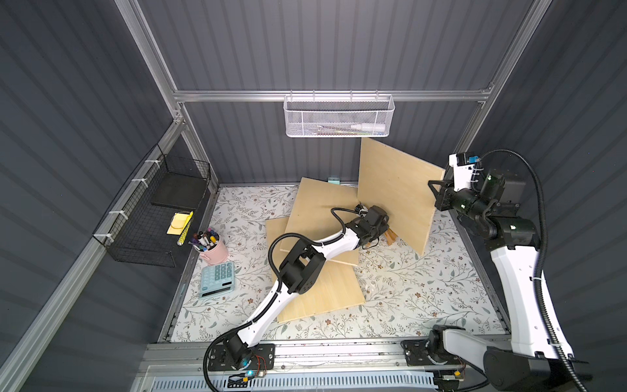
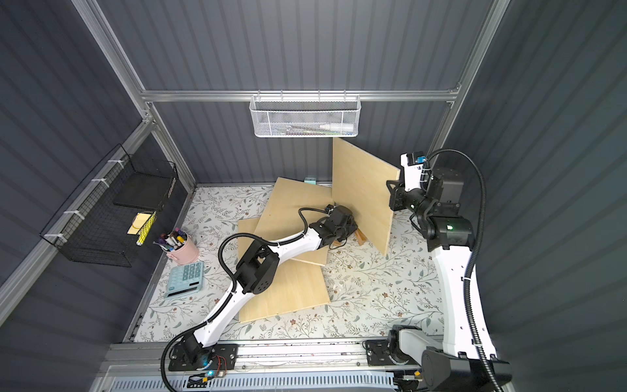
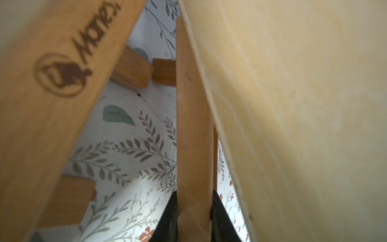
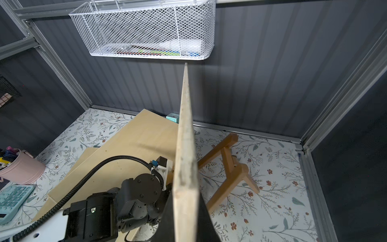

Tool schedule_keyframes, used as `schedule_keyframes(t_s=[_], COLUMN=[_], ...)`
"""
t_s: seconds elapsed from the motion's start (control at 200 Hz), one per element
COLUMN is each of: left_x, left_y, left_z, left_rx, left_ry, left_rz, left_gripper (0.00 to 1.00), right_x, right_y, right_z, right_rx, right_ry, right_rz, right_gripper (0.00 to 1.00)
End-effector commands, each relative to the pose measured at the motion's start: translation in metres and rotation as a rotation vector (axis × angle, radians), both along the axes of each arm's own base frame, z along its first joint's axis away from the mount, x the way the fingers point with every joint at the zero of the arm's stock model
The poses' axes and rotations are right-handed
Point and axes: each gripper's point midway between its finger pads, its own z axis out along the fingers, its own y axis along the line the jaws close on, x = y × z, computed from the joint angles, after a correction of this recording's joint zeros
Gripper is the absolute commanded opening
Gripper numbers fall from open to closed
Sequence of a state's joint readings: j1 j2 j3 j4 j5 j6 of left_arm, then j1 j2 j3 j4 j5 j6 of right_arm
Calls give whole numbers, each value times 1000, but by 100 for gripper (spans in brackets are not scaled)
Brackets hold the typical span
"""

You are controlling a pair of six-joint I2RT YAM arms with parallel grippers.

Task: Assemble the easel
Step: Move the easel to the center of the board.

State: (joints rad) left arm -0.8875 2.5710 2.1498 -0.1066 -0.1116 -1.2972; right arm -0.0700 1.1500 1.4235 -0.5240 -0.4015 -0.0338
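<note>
A pale plywood board is held upright above the floral table. My right gripper is shut on that board's upper right edge. The brown wooden easel stands behind the board, so in both top views only its feet show. My left gripper reaches low beside the board and is shut on a thin easel slat. A wider easel leg with a burnt logo slants close by.
Two more plywood boards lie flat and overlapping under my left arm. A pink pen cup and a teal calculator sit at the left. A white mesh basket hangs on the back wall, a black wire basket on the left wall.
</note>
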Motion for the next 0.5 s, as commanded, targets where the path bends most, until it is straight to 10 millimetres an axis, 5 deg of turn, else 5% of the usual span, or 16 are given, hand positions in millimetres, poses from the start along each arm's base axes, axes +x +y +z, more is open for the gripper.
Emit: schedule_keyframes(t_s=[0.0,0.21,0.495], left_x=[5,-8,-28], left_y=[21,26,32], left_z=[-4,-3,12], left_rx=[97,99,64], left_ry=[-18,4,44], left_rz=[-8,-37,-67], left_gripper=[22,47,60], right_x=[-5,-5,-2], right_y=[-1,-6,-8], right_z=[4,-13,-26], right_rx=[27,20,25], right_ry=[-17,6,26], right_rz=[-23,-56,-67], right_gripper=[0,0,0])
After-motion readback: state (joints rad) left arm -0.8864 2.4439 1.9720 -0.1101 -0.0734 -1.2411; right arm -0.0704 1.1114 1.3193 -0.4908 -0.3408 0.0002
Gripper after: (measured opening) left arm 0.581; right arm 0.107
